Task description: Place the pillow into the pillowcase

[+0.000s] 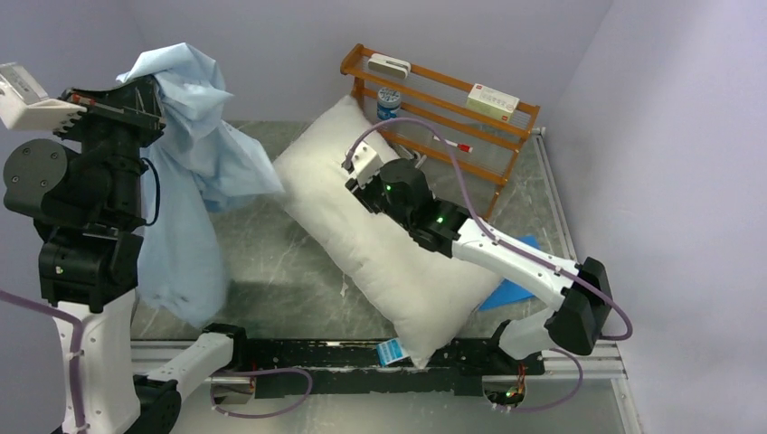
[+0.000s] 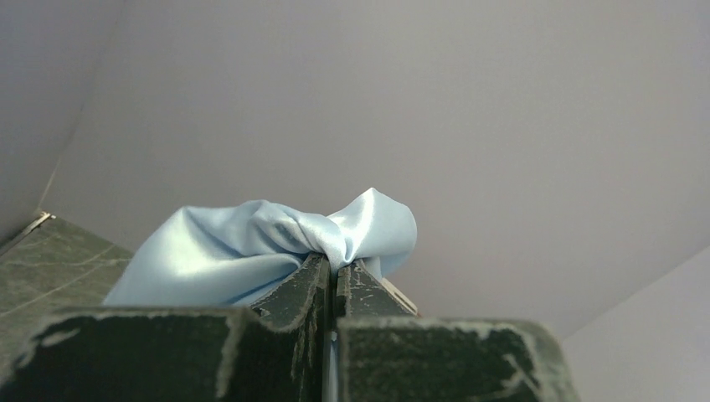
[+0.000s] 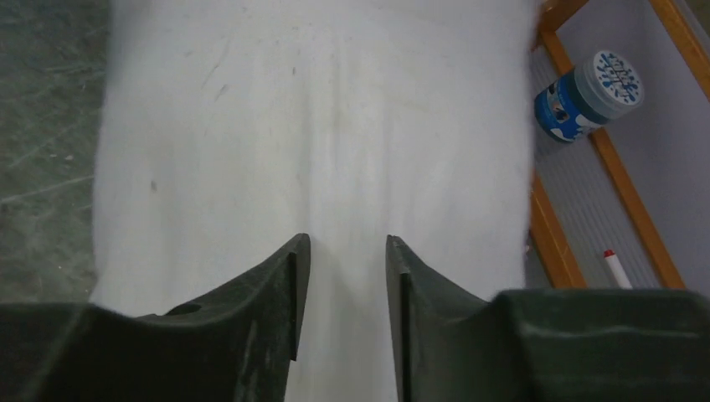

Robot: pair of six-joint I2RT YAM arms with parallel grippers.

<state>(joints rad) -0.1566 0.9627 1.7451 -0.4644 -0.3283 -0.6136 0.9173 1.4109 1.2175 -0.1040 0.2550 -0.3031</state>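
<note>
The pillow (image 1: 362,244) is a plump off-white cushion lying diagonally on the table, with its blue-and-white tag (image 1: 389,351) at the near end. My right gripper (image 1: 355,183) is open and hovers just above the pillow's far half. In the right wrist view the pillow (image 3: 318,126) fills the space ahead of the right gripper (image 3: 346,243), and nothing is between its fingers. My left gripper (image 1: 149,89) is raised high at the left and shut on the pale blue pillowcase (image 1: 194,172), which hangs down toward the table. The left wrist view shows the left gripper (image 2: 339,261) pinching bunched pillowcase fabric (image 2: 251,243).
A wooden rack (image 1: 443,99) stands behind the pillow with white boxes (image 1: 493,98), a blue jar (image 1: 389,101) and a marker (image 1: 457,145). The jar (image 3: 586,96) and rack (image 3: 553,234) show right of the pillow. A flat bright-blue sheet (image 1: 511,291) lies under the right arm.
</note>
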